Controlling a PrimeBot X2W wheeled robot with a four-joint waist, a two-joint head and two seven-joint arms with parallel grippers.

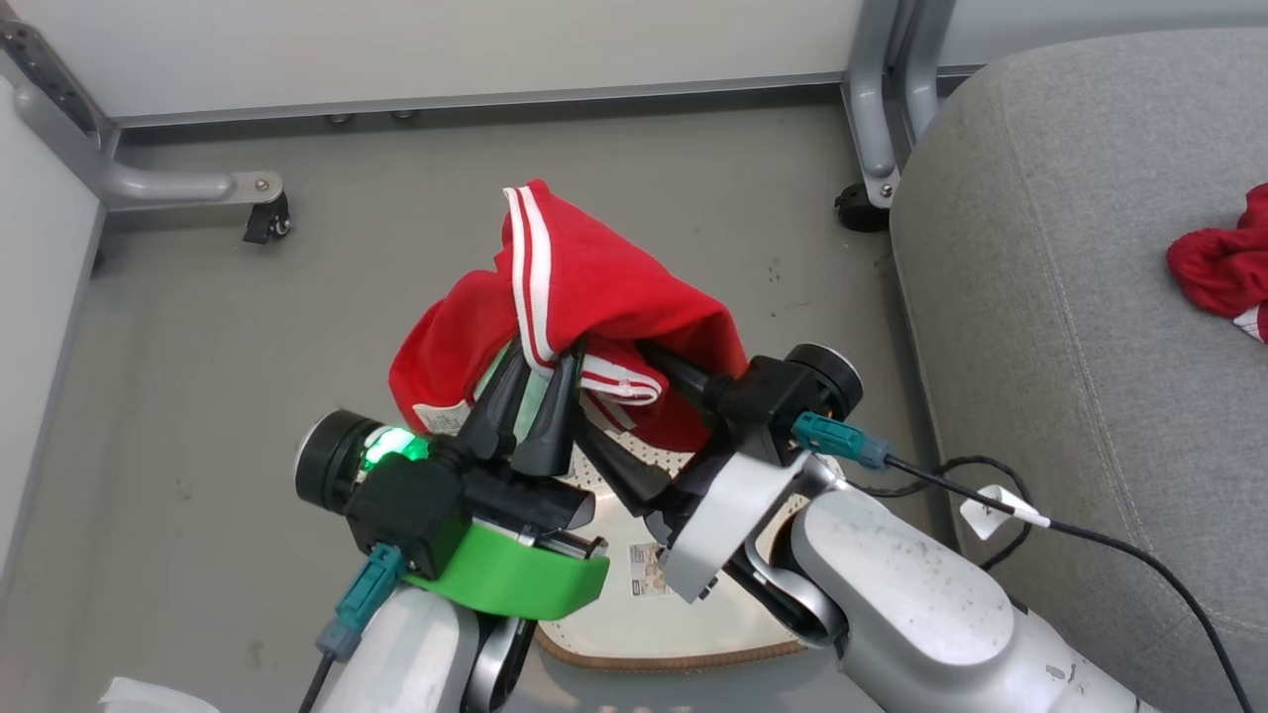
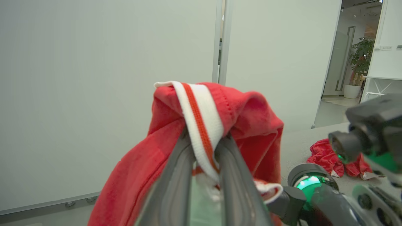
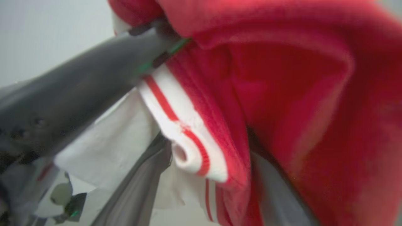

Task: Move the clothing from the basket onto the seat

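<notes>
Hanging above the basket (image 1: pixel 634 624), one garment (image 1: pixel 614 287) is pinched by the left claw (image 1: pixel 540 381), the right claw (image 1: pixel 634 416) spread open beneath; the other garment (image 1: pixel 1218 262) is laid on the seat (image 1: pixel 1040 347): half done.

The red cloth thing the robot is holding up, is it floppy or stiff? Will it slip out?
Probably floppy: the red garment sags in folds around the left gripper. It likely weighs little, since a small pinch on its white striped trim seems to hold it up. It may not slip easily, as the fabric looks soft, not shiny.
</notes>
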